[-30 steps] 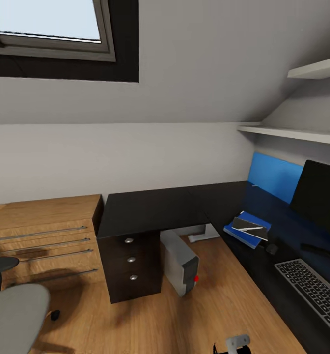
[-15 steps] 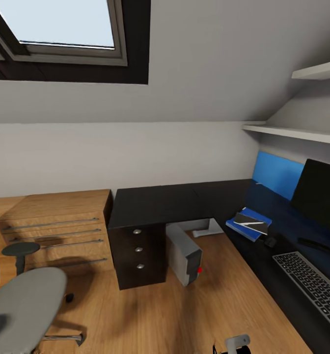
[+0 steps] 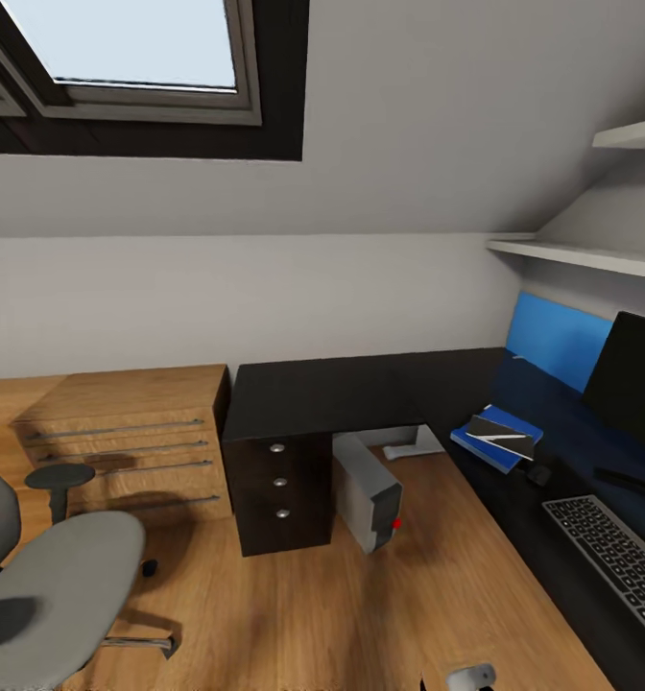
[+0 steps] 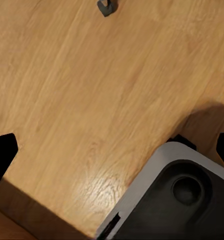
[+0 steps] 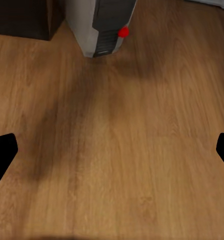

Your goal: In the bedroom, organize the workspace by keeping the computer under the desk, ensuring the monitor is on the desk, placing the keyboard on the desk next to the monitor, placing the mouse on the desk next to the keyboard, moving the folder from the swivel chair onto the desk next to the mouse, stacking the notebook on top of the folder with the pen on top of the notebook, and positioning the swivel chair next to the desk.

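A: Seven of the eight items read as settled, judging by how things lie. The computer (image 3: 368, 491), a pale grey tower with a red light, stands on the oak floor (image 3: 361, 614) half under the surface (image 3: 342, 393), at 6 o'clock from its inner corner. The monitor (image 3: 637, 384) sits at the surface's 3 o'clock end, with the keyboard (image 3: 615, 566) at its 6 o'clock. The mouse (image 3: 538, 474), a tiny black lump, lies between keyboard and folder (image 3: 490, 443).

B: And the stack?

A: The folder is bright blue and flat. The notebook (image 3: 500, 437), dark and thin, lies on it, and the pen (image 3: 500, 438), a white sliver, lies on the notebook. It appears complete.

B: What is outstanding?

A: The swivel chair (image 3: 49, 585): grey seat, black armrest, chrome base. It stands at 8 o'clock in the head view, well apart from the surface and in front of the oak cabinet (image 3: 131, 437). Bringing it alongside looks like the remaining step.

B: The tools?

A: In its wrist view the left tool (image 4: 112, 150) has fingers spread wide and nothing held, above the floor and part of the robot's base (image 4: 177, 205). The right tool (image 5: 112, 150) is likewise spread and empty, facing the computer's front.
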### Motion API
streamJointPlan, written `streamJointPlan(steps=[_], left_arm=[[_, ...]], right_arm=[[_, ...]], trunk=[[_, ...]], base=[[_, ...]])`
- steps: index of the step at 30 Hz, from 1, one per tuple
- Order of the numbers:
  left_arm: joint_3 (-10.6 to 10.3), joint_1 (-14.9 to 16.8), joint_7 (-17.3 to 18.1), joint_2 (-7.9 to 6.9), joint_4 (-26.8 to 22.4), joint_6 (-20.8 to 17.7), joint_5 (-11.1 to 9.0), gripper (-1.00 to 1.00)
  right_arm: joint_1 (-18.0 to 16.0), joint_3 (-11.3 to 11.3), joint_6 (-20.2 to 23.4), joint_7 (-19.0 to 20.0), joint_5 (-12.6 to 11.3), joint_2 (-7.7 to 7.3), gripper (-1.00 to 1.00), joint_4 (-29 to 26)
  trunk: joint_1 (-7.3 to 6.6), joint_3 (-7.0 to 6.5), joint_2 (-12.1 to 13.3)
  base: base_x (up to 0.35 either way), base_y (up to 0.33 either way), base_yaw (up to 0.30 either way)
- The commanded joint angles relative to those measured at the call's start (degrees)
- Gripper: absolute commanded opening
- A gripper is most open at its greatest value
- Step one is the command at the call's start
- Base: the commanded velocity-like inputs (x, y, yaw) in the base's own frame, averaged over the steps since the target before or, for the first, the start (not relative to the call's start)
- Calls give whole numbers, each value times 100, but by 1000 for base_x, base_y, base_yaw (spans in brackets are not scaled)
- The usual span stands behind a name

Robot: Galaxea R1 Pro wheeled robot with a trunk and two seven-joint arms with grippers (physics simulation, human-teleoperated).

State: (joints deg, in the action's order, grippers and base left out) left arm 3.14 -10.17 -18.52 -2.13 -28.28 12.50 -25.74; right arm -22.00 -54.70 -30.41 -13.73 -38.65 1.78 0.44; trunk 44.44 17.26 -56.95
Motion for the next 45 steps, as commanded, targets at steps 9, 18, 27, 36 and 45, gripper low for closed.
streamJointPlan(steps=[9,18,27,36,45], left_arm=[[-11,0,213,-51,286,42,-54,100],[-15,0,409,-18,337,199,-58,100],[-6,149,571,-59,301,254,-71,100],[-5,661,585,-53,637,-144,-72,100],[-6,689,652,-51,1086,325,-65,100]], right_arm=[[495,-44,-1448,-58,-6,-78,100,49],[663,-48,-2372,-84,-37,-148,100,78],[675,-43,-2763,-190,-274,-118,100,79],[676,-46,-2934,-343,-786,-132,100,79],[676,-57,-2887,-348,-814,-103,100,64]], trunk=[[-198,-77,358],[-395,-174,719],[-593,-310,1080],[-791,-470,1441],[-988,-646,1802]], base=[[-1,0,82],[0,0,148],[0,0,244],[0,0,263],[0,0,153]])
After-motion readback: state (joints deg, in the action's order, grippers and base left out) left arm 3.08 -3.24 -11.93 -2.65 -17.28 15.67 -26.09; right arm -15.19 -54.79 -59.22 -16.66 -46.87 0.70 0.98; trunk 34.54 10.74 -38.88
